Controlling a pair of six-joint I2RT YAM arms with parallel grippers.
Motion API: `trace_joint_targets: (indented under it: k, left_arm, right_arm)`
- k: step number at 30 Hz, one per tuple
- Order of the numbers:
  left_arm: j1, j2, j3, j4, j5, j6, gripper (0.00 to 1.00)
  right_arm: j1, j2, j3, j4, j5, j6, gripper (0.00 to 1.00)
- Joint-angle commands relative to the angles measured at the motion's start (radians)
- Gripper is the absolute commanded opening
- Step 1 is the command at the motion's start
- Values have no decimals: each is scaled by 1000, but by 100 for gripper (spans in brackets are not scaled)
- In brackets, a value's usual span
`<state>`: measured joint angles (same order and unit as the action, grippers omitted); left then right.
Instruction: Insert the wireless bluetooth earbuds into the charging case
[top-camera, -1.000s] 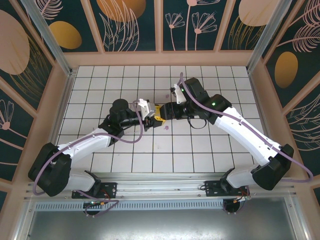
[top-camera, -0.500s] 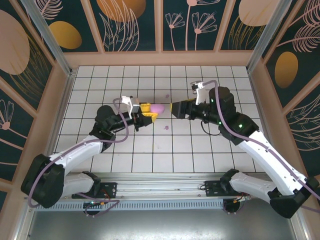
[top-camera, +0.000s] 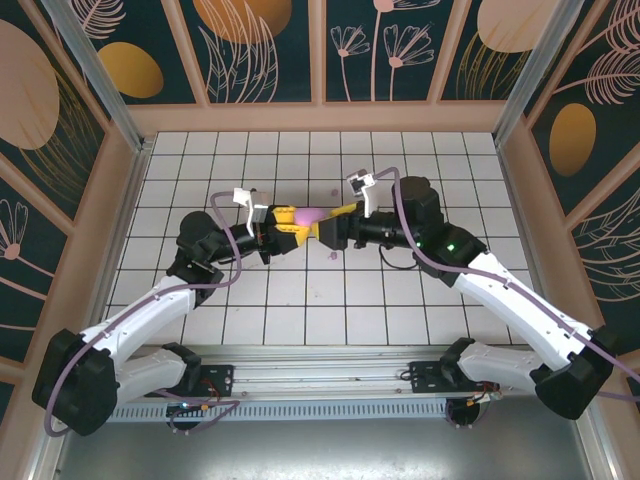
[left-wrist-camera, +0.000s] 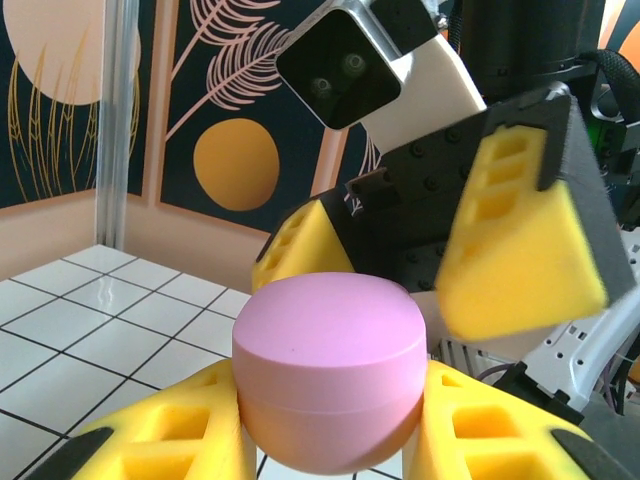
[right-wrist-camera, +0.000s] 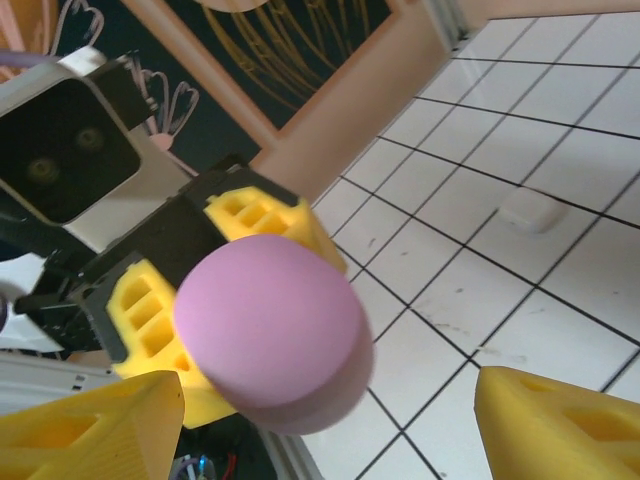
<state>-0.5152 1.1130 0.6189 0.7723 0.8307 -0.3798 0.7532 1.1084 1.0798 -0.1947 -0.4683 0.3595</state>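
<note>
Midair, left gripper clamps lilac charging case; right gripper wide, facing it.

— We find the overhead view bright and even, lit from above; the white tiled floor carries only soft, faint shadows beneath the arms.

— Agreed. In our left wrist view the lilac case is crisp, with a gentle sheen on its lid, while the yellow finger behind it is smeared.

— And in the right wrist view we see the case softened, the near yellow pads out of focus, and pale glare across the tiles.
</note>
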Motion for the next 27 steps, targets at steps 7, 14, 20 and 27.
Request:
trace_joint_targets:
  k: [7, 14, 20, 27]
  left_arm:
    - [1, -23, 64, -38, 38, -14, 2]
    - [1, -17, 56, -53, 78, -11, 2]
    - [0, -51, 35, -62, 81, 13, 1]
    - [1, -73, 26, -101, 55, 47, 1]
  right_arm:
    - [22, 13, 13, 27, 59, -39, 77]
    - [-19, 42, 52, 55, 75, -13, 76]
    - [-25, 106, 105, 28, 61, -27, 76]
    - [-34, 126, 119, 32, 73, -12, 76]
